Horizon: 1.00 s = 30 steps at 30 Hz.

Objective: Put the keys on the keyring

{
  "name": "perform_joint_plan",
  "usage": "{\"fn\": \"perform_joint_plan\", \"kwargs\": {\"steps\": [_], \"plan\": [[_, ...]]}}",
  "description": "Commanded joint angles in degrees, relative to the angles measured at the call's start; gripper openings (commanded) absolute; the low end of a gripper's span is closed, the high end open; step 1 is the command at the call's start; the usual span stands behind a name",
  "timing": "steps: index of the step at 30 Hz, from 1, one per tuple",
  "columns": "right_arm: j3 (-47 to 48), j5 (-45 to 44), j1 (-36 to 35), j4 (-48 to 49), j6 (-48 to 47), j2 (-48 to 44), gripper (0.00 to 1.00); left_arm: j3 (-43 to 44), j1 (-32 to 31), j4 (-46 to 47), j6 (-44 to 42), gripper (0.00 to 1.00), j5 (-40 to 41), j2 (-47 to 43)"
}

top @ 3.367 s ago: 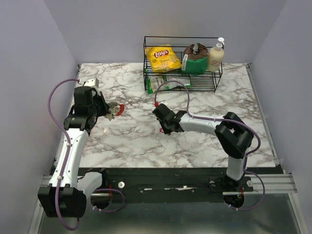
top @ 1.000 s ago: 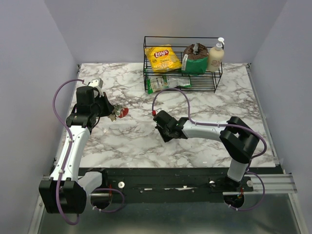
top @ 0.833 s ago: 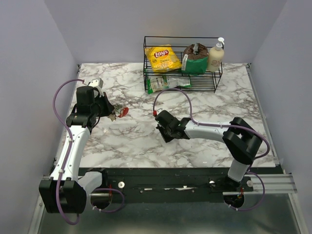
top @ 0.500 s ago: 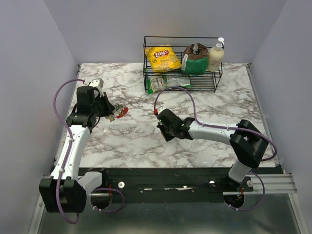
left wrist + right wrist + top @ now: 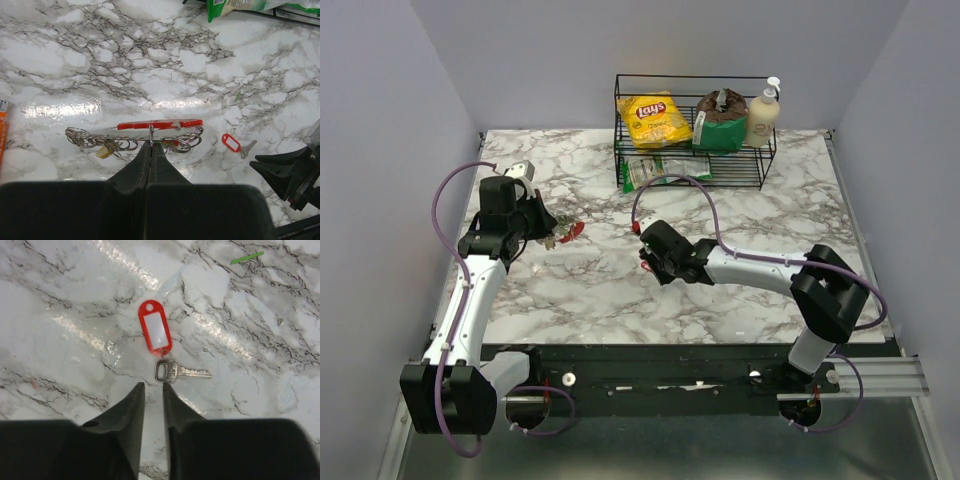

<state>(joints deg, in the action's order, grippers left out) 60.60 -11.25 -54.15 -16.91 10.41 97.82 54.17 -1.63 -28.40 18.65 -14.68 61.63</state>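
Left gripper (image 5: 151,146): fingers pressed fully together on the small thin metal keyring (image 5: 151,133), which is pinched edge-on at the very tips. Attached to that ring, a bunch: long red oval loop (image 5: 160,123) seen side-on, chain of silvery wire rings (image 5: 92,139) spreading out to both sides, small yellowish piece (image 5: 104,152) beneath them. All held over the white, grey-veined marble counter (image 5: 165,75), near its left edge.

Right gripper (image 5: 153,390): jaws a little apart with nothing between them, tips aimed down at the counter close to its middle. Just ahead of the tips, flat on the marble: small silver metal key (image 5: 181,372), joined at its head to a red oblong plastic tag (image 5: 156,333) with a white label window. Key and tag clear of both fingers, untouched. Further off on the marble, thin green sliver (image 5: 246,258).

Seen from above: bunch and key well apart, bare marble between. Against the far edge of the counter, black wire rack (image 5: 617,110) carrying a yellow chip bag (image 5: 655,120) and a cream pump bottle (image 5: 761,115).
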Motion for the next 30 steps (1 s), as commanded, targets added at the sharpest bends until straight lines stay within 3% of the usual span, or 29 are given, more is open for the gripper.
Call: {"fn": "perform_joint_plan", "kwargs": {"steps": [1, 6, 10, 17, 24, 30], "plan": [[2.77, -3.43, -0.08, -0.58, -2.15, -0.08, 0.37, -0.47, -0.39, 1.68, -0.46, 0.00, -1.32, -0.01], [3.47, -4.75, -0.16, -1.02, -3.47, -0.44, 0.49, -0.38, -0.57, 1.60, -0.46, 0.00, -1.23, 0.16], [3.47, -4.14, -0.16, -1.11, -4.26, 1.14, 0.53, -0.30, -0.66, 1.51, -0.55, 0.00, -1.41, 0.42], [5.14, -0.37, 2.38, -1.46, 0.47, 3.78, 0.52, -0.38, -1.10, 1.42, -0.55, 0.00, -1.23, 0.43], [1.28, 15.53, 10.02, 4.41, 6.02, 0.53, 0.49, -0.82, -3.99, 2.21, 1.29, 0.00, -0.09, -0.19], [-2.14, 25.64, 15.03, 7.85, 9.97, 0.00, 0.39, -1.96, -7.07, 4.49, 4.28, 0.00, 0.79, -0.02]]}}
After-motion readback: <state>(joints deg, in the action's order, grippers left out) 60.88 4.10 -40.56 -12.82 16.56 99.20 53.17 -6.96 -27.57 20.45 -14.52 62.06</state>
